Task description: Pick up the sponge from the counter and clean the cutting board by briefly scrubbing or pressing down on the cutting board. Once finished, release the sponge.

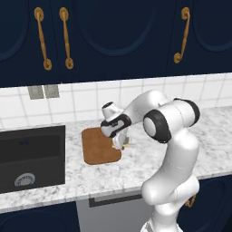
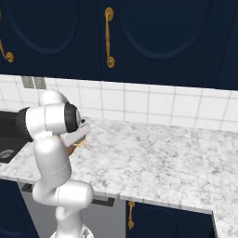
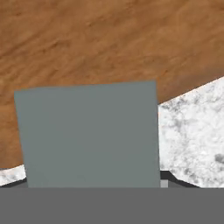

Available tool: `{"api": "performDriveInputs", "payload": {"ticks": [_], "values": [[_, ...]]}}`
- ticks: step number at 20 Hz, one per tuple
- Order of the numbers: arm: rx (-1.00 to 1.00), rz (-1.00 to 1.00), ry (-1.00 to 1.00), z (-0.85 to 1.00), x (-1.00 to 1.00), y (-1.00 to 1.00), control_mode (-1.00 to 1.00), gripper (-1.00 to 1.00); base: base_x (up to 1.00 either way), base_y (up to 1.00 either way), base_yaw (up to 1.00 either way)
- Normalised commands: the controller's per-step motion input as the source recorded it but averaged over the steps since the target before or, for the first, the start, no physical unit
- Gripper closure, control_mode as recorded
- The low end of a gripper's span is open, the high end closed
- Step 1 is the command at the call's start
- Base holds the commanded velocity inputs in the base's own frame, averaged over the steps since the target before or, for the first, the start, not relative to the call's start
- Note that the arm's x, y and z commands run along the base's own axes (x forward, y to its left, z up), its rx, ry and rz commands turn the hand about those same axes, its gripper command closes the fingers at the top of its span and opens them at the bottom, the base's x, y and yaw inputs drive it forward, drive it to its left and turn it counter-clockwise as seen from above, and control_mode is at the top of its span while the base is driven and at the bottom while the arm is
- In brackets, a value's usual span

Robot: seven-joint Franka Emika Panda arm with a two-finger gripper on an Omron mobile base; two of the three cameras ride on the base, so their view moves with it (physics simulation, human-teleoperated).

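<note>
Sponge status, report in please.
Pincer gripping sponge. Sponge over right edge of cutting board, beside bare counter. Nothing in the way.

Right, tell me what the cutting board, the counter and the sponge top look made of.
Cutting board: wood, by its brown streaked grain, matte. Counter: marble or similar stone, white with grey speckles, smooth. Sponge: flat dull grey-green top, probably a scouring pad; no texture shows, so that's uncertain.
</note>
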Motion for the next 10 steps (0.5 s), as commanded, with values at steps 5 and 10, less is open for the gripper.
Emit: {"api": "performDriveInputs", "payload": {"ticks": [5,10], "values": [[0.00,0.00,-0.06,0.00,-0.32,-0.81,-1.00,1.00,0.00,0.00,0.00],[0.00,0.00,-0.05,0.00,-0.05,-0.62,-1.00,1.00,0.00,0.00,0.00]]}}
